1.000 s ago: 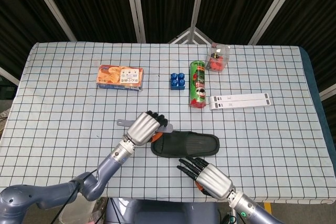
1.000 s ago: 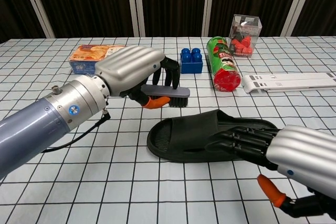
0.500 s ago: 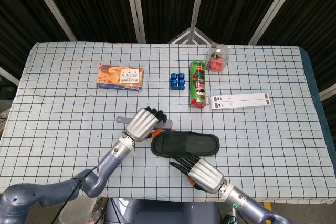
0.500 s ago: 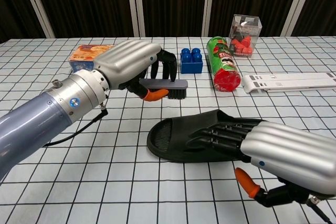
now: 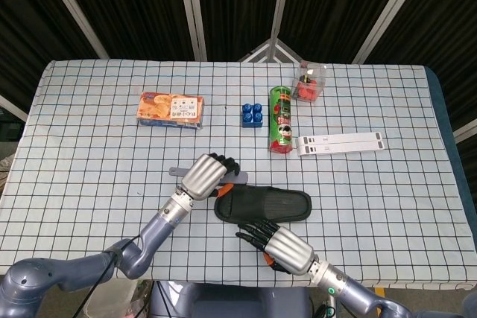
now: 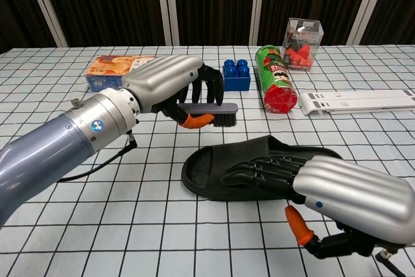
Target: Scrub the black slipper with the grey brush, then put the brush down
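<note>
both hands busy: left hand grips brush, right hand hovers near slipper.

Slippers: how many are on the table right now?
1. The slipper lies near the front edge, between the two hands; the right hand covers part of its near side. No second one shows in either view.
</note>
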Robot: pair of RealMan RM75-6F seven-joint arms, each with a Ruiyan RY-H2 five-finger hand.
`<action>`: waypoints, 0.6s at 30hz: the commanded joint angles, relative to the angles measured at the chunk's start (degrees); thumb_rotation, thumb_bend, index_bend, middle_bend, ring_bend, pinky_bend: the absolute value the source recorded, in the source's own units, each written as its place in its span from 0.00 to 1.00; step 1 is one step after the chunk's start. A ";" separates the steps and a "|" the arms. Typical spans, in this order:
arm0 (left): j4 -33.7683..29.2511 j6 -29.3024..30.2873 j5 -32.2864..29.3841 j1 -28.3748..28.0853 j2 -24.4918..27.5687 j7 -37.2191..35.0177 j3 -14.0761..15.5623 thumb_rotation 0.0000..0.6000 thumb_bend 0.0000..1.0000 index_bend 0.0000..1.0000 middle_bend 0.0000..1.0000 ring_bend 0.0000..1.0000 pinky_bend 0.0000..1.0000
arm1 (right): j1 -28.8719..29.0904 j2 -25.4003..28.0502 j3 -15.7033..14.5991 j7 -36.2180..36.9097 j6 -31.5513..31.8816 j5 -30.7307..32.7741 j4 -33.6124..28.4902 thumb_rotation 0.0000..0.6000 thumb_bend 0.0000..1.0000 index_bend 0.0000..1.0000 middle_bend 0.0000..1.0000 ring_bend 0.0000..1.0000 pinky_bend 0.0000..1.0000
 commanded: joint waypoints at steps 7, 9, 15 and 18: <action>3.54 -2.07 -1.10 -1.04 -1.19 -5.58 0.49 1.00 0.77 0.46 0.62 0.51 0.54 | 0.73 -3.42 -2.53 11.18 5.64 -1.32 10.51 1.00 0.96 0.04 0.11 0.06 0.10; 3.55 -1.96 -1.05 -1.31 -1.28 -6.38 0.37 1.00 0.77 0.46 0.62 0.51 0.54 | 0.80 -4.23 -3.20 12.99 6.37 -1.56 13.06 1.00 0.96 0.04 0.11 0.06 0.10; 2.73 -2.11 -0.81 -2.04 -1.32 -6.91 0.44 1.00 0.77 0.46 0.62 0.51 0.54 | 0.85 -6.40 -4.00 14.49 7.72 -1.90 17.64 1.00 0.96 0.04 0.11 0.06 0.10; 2.50 -2.37 -1.08 -2.43 -1.73 -7.20 0.24 1.00 0.77 0.46 0.62 0.51 0.54 | 1.00 -7.22 -4.33 14.67 8.18 -2.13 18.80 1.00 0.97 0.04 0.11 0.06 0.10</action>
